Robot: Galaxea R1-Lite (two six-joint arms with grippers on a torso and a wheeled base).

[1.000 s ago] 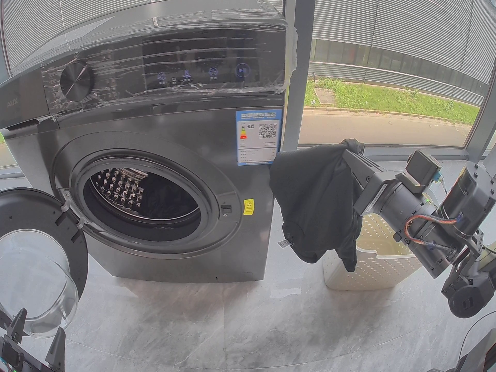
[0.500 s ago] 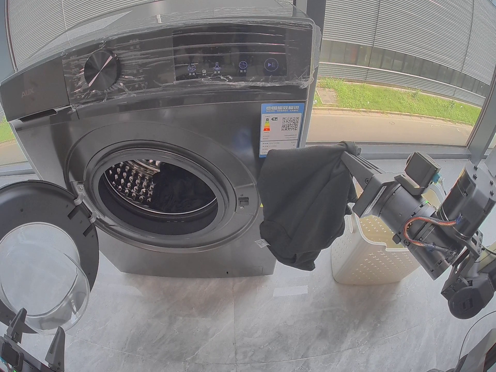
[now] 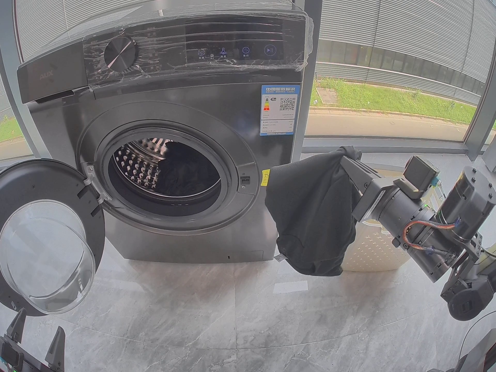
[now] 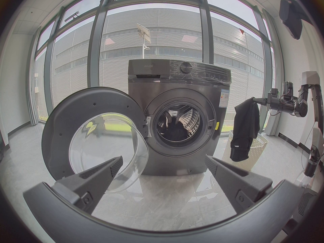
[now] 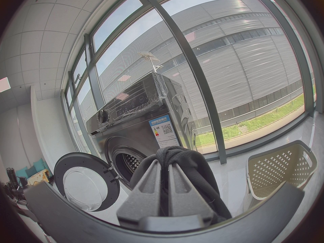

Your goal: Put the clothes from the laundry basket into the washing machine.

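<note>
Hanging from the right gripper [image 3: 352, 156], black garment [image 3: 310, 213] partly hides laundry basket [image 3: 373, 250].

floor [image 3: 206, 316]: grey marble-look tiles, glossy | washing machine [image 3: 170, 104]: stands directly on floor, back to the window, round door swung open to robot's left | laundry basket [image 3: 372, 249]: white, perforated, upright on floor near machine's right side, by the window, partly hidden

Black garment [image 3: 310, 218] hangs limp off the floor, pinched at its top by right gripper [image 3: 352, 157], right of grey washing machine [image 3: 170, 94]. White perforated laundry basket [image 3: 374, 249] stands on floor, partly hidden behind garment. Round door [image 3: 49, 233] swung open left; dark clothing [image 3: 188, 169] in drum.
</note>
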